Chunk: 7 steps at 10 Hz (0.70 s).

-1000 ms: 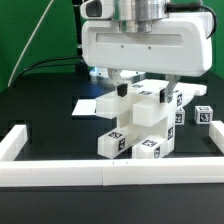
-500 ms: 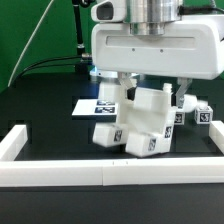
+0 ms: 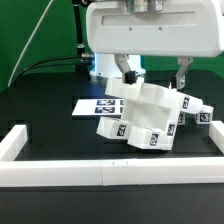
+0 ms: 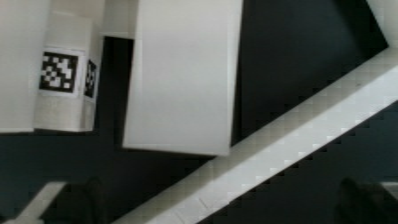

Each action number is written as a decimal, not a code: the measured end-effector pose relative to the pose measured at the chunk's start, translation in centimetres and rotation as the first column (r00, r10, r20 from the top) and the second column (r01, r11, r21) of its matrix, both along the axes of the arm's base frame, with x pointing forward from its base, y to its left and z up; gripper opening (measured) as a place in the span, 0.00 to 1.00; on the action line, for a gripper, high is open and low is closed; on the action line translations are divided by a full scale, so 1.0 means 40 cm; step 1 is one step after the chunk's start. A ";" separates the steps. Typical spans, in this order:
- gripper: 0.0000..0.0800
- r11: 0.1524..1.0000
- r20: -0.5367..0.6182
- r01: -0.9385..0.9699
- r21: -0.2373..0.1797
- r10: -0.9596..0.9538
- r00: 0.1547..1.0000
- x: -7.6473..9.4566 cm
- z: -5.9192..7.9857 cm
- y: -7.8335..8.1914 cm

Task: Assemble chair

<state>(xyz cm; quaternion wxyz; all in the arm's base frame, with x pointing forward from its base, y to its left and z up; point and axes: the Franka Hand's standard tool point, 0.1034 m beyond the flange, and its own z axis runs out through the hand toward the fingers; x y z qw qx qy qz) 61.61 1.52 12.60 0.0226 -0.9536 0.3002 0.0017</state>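
The chair is near the middle of the black table. It is a chunky white lump made of blocks and panels that look joined into one. It has little black-and-white square tags on its sides. It is not standing straight. It leans over, with its top tipped toward the exterior view's right and its low corner down by the table. I cannot tell if that corner touches the table or hangs just above it.

The claw comes down from above. One finger is on each side of the top part of the chair, and both look pressed against it. I think the claw is gripping the chair, because the chair could hardly lean like that alone. In the wrist view a wide white panel of the chair and a slanted white bar fill the space under the claw. The finger ends there are too dark to read.

A lot of the job looks done, since many pieces already stick together. It is not finished. One loose block sits apart on the exterior view's right, so I think at least that piece must go on.

Behind the chair lies the flat marker board. A low white rail runs along the front and side of the table.
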 end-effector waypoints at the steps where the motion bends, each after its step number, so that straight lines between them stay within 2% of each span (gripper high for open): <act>1: 0.81 1.000 0.001 -0.001 0.001 0.001 1.000 -0.001 0.003 0.001; 4: 0.81 1.000 -0.014 0.009 0.005 -0.009 1.000 -0.061 -0.007 -0.008; 7: 0.81 1.000 -0.028 0.013 0.008 -0.013 1.000 -0.085 -0.014 -0.007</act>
